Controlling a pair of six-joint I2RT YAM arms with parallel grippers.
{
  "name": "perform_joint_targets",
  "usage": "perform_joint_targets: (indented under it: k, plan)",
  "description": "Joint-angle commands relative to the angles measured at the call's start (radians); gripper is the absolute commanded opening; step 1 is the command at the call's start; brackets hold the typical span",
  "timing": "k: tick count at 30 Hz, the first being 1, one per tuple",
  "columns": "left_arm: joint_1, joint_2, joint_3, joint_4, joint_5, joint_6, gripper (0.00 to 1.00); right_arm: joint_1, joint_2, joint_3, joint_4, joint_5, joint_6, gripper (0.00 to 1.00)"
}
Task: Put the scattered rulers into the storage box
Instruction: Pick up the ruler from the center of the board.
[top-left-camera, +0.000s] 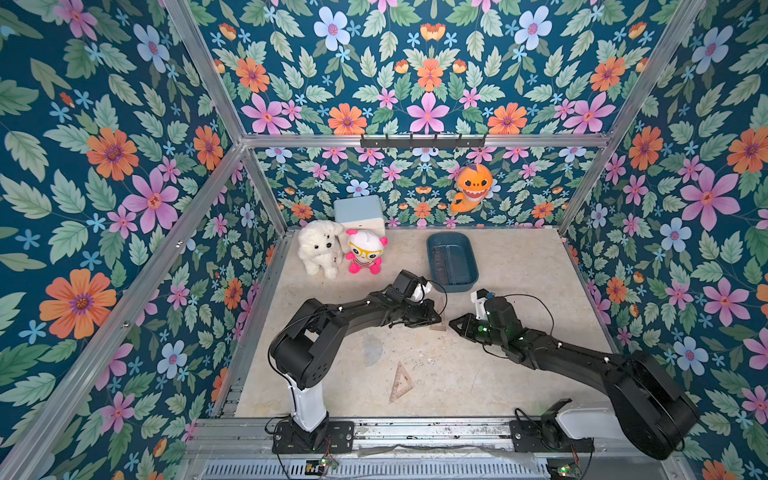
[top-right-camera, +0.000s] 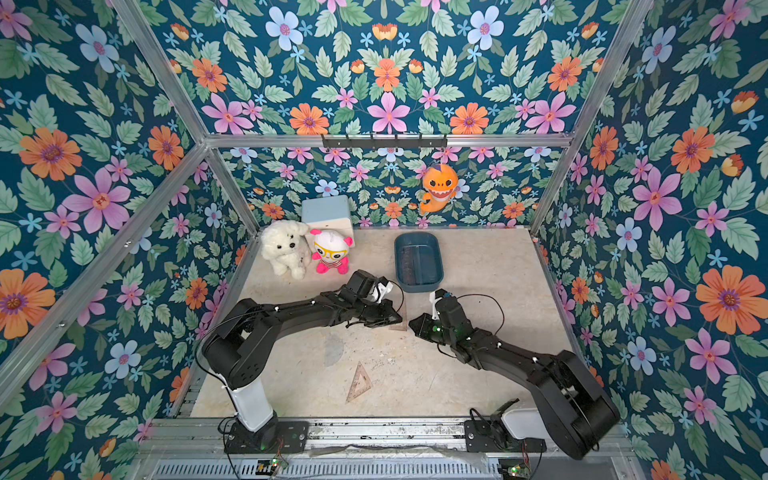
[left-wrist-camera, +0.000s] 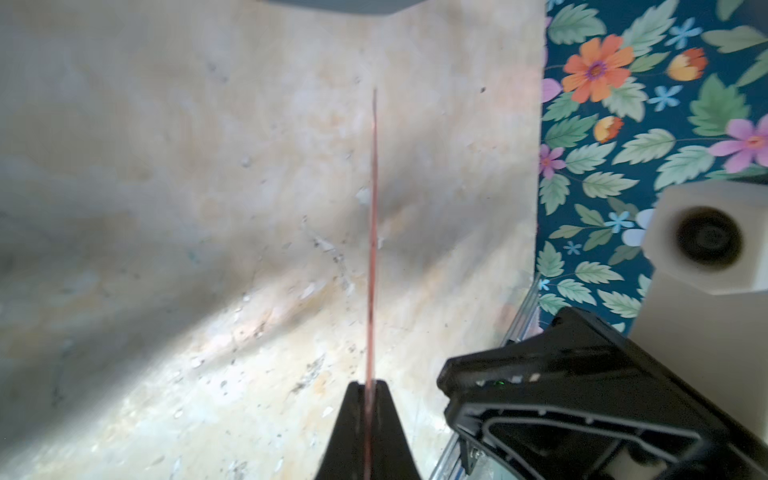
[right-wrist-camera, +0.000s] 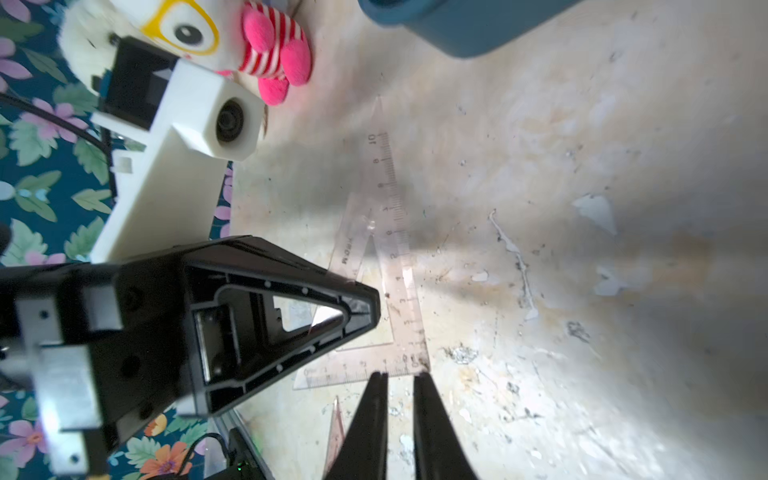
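Observation:
My left gripper (top-left-camera: 437, 318) is shut on a pinkish transparent set square (right-wrist-camera: 398, 249). The left wrist view shows this set square edge-on as a thin red line (left-wrist-camera: 372, 232) running out from the closed jaws (left-wrist-camera: 369, 384). My right gripper (right-wrist-camera: 401, 376) faces it, open a little with nothing between its fingers, its tips just off the set square's corner. Behind both grippers lies the teal storage box (top-left-camera: 452, 259) with rulers (top-left-camera: 444, 258) lying in it. A second set square (top-left-camera: 401, 382) lies flat near the front of the table. A clear semicircular protractor (top-left-camera: 372, 350) lies left of the middle.
A white plush dog (top-left-camera: 320, 252), a pink-footed plush toy (top-left-camera: 365, 251) and a pale blue and white cube box (top-left-camera: 359, 212) stand at the back left. An orange shark toy (top-left-camera: 471, 187) hangs on the back wall. Metal rails edge the table.

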Motion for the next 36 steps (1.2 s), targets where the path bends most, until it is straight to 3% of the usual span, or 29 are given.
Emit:
perform_joint_targets:
  k: [1, 6, 10, 14, 21, 36]
  plan:
    - [0.023, -0.014, 0.032, 0.046, 0.083, -0.029, 0.00, -0.061, -0.091, -0.008, -0.090, -0.143, -0.019, 0.26]
    - [0.062, -0.019, 0.065, 0.129, 0.192, -0.079, 0.00, -0.177, -0.176, -0.036, 0.037, -0.347, 0.052, 0.46]
    - [0.072, -0.017, 0.069, 0.219, 0.266, -0.130, 0.00, -0.202, -0.140, -0.020, 0.127, -0.429, 0.090, 0.52]
    - [0.072, -0.022, 0.060, 0.304, 0.316, -0.180, 0.00, -0.213, -0.059, -0.004, 0.265, -0.489, 0.149, 0.52]
    - [0.075, -0.035, 0.046, 0.343, 0.332, -0.199, 0.00, -0.213, 0.047, 0.021, 0.421, -0.535, 0.217, 0.39]
    - [0.076, -0.032, 0.024, 0.396, 0.342, -0.225, 0.00, -0.214, 0.097, 0.043, 0.485, -0.545, 0.248, 0.06]
